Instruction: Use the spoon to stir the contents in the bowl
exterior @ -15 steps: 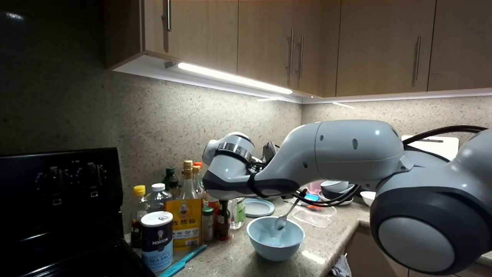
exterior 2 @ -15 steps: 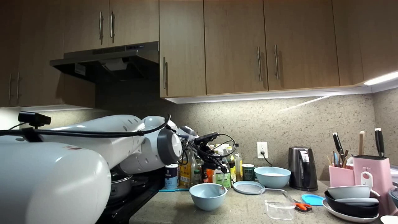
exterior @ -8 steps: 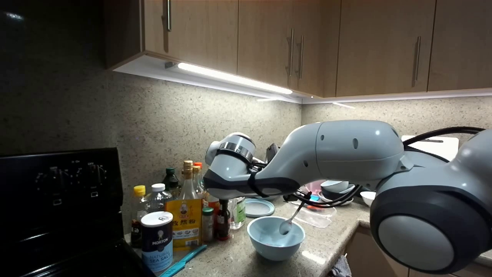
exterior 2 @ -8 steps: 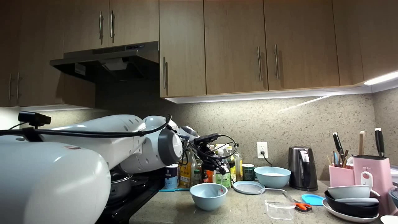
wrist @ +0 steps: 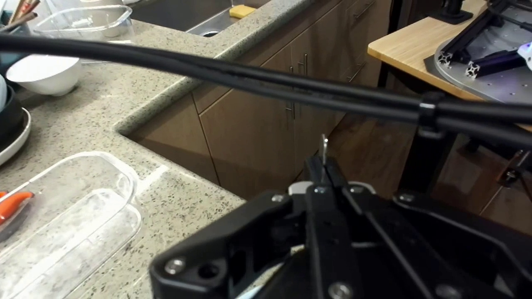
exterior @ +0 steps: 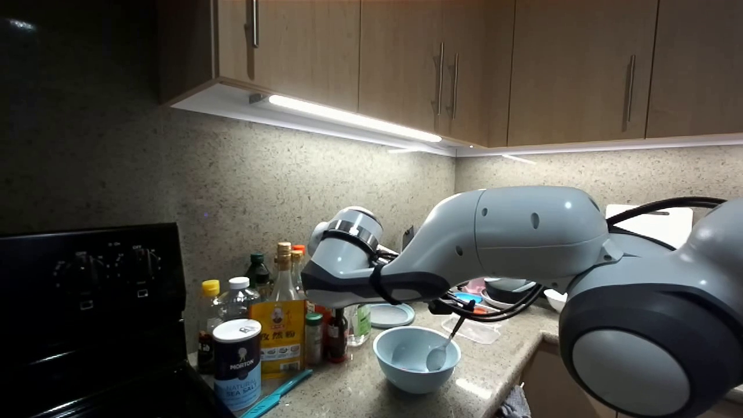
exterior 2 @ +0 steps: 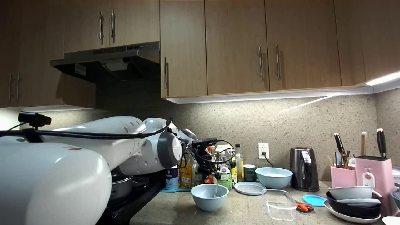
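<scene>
One metal spoon (exterior: pixel 437 357): held by me at a slant in an exterior view, its head down inside the light-blue mixing bowl (exterior: pixel 413 382); whether it touches the wall or the bottom, I cannot tell.
My claw (wrist: pixel 324 169): closed tight on the spoon's thin handle, a sliver of metal showing between my fingertips (wrist: pixel 312 168); I hang above the bowl.
Mixing bowl: upright on the speckled stone countertop (exterior 2: pixel 237 206); what lies in it is too faint to make out.
Morton sea salt canister (exterior: pixel 237 380): in front of a yellow seasoning packet (exterior: pixel 278 331), with a turquoise utensil (exterior: pixel 270 400) lying just beside it.
Green-capped spice jar (exterior: pixel 313 343): between the packet and a dark sauce bottle (exterior: pixel 336 339).
Light-blue plate (exterior 2: pixel 250 188): flat on the countertop, beyond the mixing bowl.
Larger light-blue bowl (exterior 2: pixel 273 177): just beside the black electric kettle (exterior 2: pixel 302 173).
Clear rectangular container (exterior 2: pixel 280 211): near the orange-handled scissors (exterior 2: pixel 304 208), to the mixing bowl's right in an exterior view.
Pink knife block (exterior 2: pixel 375 179): behind the stacked dishes (exterior 2: pixel 353 210).
</scene>
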Controlling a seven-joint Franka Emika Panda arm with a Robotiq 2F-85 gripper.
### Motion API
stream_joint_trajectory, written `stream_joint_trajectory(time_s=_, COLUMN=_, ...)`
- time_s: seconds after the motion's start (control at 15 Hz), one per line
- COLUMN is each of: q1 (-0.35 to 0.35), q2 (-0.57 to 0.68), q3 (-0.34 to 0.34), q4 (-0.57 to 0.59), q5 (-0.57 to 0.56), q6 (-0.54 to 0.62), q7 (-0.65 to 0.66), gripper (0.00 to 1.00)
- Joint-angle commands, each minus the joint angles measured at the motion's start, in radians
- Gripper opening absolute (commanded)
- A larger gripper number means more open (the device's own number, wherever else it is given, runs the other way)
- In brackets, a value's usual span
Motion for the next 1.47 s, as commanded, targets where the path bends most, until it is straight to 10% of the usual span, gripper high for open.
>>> stream_joint_trajectory(time_s=0.0, q1=0.031, q2=0.016, q3=0.002, q4=-0.021, q5=-0.005, q6=-0.008, q7=-0.052, gripper=0.01)
stream_joint_trajectory(time_s=0.6, q1=0.138, q2=0.050, q3=-0.025, q4=0.000, q5=-0.112, q6=0.078, q7=-0.103, gripper=0.01)
stream_joint_trajectory(time_s=1.4, q1=0.050, q2=-0.015, q3=-0.070, q4=-0.040, q5=-0.132, q6=0.201, q7=-0.052, gripper=0.01)
